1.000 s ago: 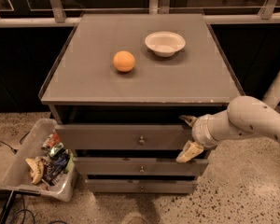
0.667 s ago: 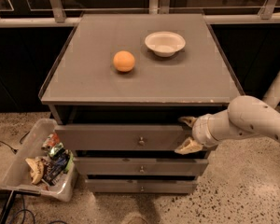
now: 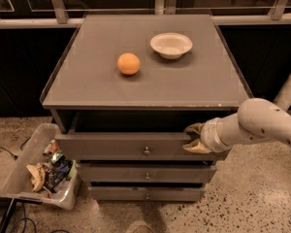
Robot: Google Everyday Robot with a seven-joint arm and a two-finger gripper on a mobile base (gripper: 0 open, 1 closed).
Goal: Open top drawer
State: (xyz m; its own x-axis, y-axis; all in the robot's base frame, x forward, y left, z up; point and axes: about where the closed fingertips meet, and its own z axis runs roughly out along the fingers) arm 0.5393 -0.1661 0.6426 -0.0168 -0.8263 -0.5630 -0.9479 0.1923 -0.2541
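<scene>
Gripper (image 3: 195,138) at right end of top drawer (image 3: 121,145) front, jaws apart astride its upper edge, drawer slightly out, plastic bin (image 3: 20,171) beside left corner.

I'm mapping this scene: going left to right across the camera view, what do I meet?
The litter bin on the floor → orange → white bowl → gripper at the right end of the top drawer.

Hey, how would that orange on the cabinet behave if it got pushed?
Round and loose on the flat cabinet top, the orange would probably roll. It looks smooth, perhaps slippery. The gripper is at the right end of the top drawer.
</scene>
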